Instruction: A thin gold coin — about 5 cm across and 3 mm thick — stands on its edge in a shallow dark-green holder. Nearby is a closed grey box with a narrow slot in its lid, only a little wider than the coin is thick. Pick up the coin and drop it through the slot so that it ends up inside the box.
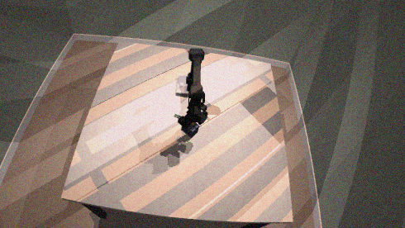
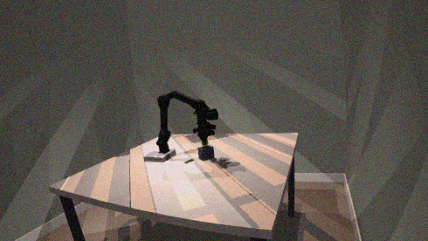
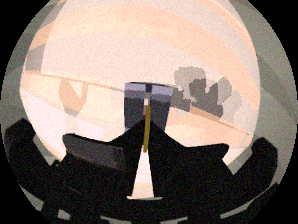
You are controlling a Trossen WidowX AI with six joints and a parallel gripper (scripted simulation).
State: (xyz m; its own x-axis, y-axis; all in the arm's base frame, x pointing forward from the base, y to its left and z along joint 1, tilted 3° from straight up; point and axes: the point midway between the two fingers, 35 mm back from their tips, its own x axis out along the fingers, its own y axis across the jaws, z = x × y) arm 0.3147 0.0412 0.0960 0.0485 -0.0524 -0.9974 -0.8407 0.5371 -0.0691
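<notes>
End effector (image 3: 145, 163) clamped on the gold coin (image 3: 145, 121), seen edge-on in the wrist view as a thin yellow line running down between the fingers. Directly beneath: the grey box (image 2: 205, 152), with the coin's edge lined up along the slot (image 3: 148, 90) in its lid. Exterior view shows a sliver of gold just above the box top; whether it has entered the slot, cannot tell. Pickup done; release through the slot remains. Holder (image 2: 189, 161) sits near on the tabletop (image 2: 183, 192).
</notes>
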